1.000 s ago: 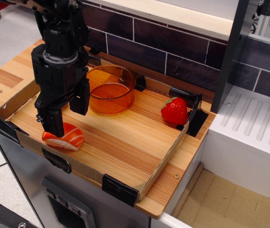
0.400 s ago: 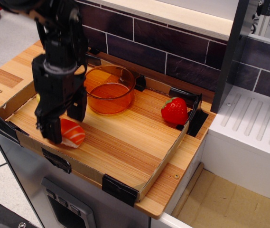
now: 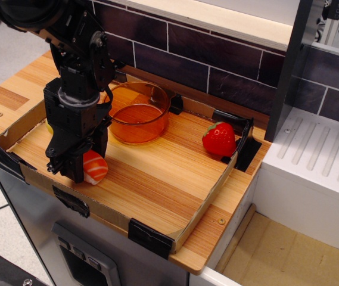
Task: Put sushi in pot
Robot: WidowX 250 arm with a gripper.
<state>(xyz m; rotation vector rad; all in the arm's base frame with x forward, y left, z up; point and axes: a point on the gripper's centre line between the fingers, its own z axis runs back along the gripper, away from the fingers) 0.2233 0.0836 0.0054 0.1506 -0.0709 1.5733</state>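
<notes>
A: Sushi goes in the pot, so start big. How does it all lie?

B: The counter [image 3: 14,89] carries a shallow cardboard tray [image 3: 208,199] with black taped corners. The arm stands over the tray's near-left corner. The pot [image 3: 139,113], amber and see-through, sits at the back of the tray, just beyond the arm, and looks empty. A strawberry [image 3: 219,139] sits well apart at the right corner.

A: And the sushi?

B: The sushi [image 3: 94,167] lies on the tray floor at the near-left, half covered by the gripper [image 3: 81,168].

A: What has changed?

B: A second ago the jaws stood wide, with most of the sushi showing. Since then the gripper has come down and the jaws have drawn in around it; only its right end shows now. The sushi also seems nudged a little back and turned.

A: So it's gripped?

B: It looks so, with the jaws pressed on its sides, though it still rests on the wood. I judge the lift is next, then a short carry back and right to the pot.

A: Anything you can't see?

B: The far jaw's contact and the sushi's left end are hidden. A pale yellow scrap behind the arm is too little to name.
</notes>
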